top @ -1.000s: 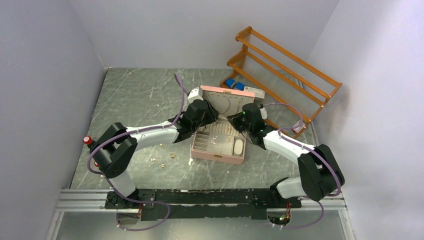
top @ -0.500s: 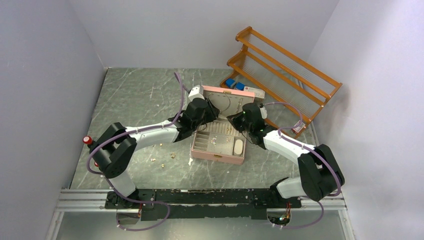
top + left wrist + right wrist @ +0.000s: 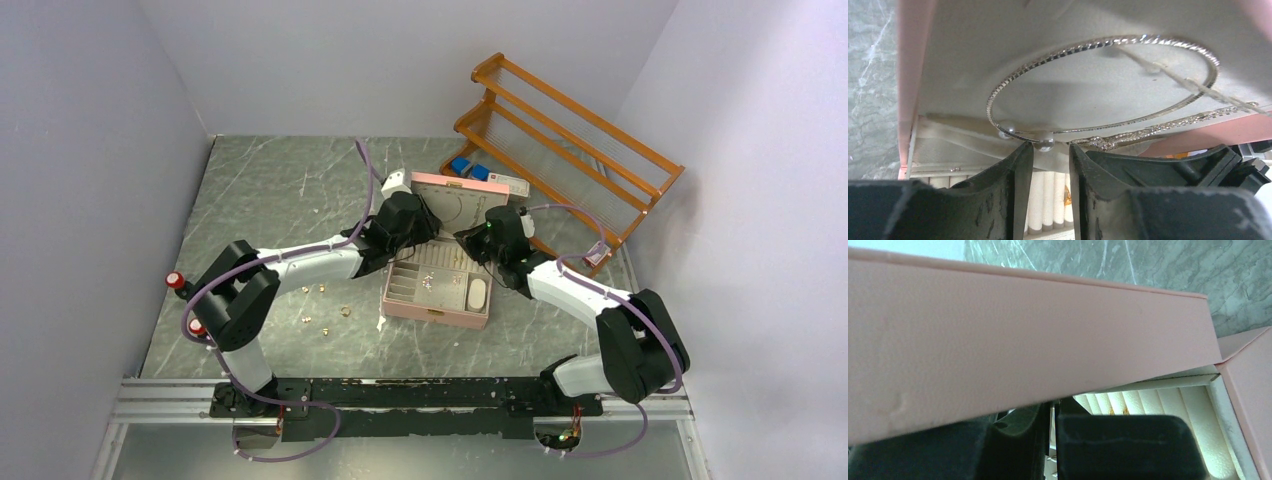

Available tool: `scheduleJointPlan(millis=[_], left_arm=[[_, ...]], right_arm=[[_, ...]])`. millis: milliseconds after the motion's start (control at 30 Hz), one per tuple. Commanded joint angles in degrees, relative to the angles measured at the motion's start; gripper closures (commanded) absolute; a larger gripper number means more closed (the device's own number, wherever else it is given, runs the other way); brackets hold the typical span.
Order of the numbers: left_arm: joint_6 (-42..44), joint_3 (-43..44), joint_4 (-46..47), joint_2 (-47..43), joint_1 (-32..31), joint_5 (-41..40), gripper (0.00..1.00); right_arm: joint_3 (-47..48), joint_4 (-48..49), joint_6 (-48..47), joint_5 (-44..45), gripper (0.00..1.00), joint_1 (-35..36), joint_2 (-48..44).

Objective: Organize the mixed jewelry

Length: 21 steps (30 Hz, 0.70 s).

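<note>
The grey table [image 3: 280, 200] carries an open pink box [image 3: 436, 306] in its middle. The lid [image 3: 452, 205] stands up at the back, and both arms reach in over it.

The likeliest trouble starts with that lid. The right gripper [image 3: 1052, 411] sits close against the lid's pink edge near its right end, with the jaws all but closed. Its own camera does not show whether they pinch anything. A push or a slip there could swing the lid or shove the whole box across the table, spilling what lies in the tray.

The left gripper [image 3: 1050, 149] is up against the inside of the lid, its jaws a narrow gap apart and holding nothing. The silver loop [image 3: 1044, 145] lies flat against the lid's lining with its two beads at the bottom, one just beside a fingertip [image 3: 1024, 150]. The wire looks thin and springy. Closing off-centre would likely flick it away or bend it, and closing on a round bead could squirt it out sideways. Pressing in too hard could also tip the lid back.

Smallest are the gold rings [image 3: 345, 311], loose on the table left of the box and near the left forearm. A low sweep of that arm could scatter them.
</note>
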Motion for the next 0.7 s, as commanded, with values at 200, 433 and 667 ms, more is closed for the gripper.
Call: scheduleJointPlan(millis=[200, 433, 667], left_arm=[[0.21, 2.45, -2.92, -1.39, 0.3, 2.18, 0.53], [0.78, 2.22, -4.19, -3.93, 0.54, 1.55, 0.43], [2.18, -1.11, -3.77, -7.79, 0.66, -2.04, 0.4]], right_arm=[[-0.38, -0.09, -0.04, -1.55, 0.92, -0.47, -1.89], [0.2, 0.14, -0.1, -2.13, 0.84, -0.65, -1.22], [2.1, 0.33, 0.65, -2.06, 0.75, -0.72, 1.64]])
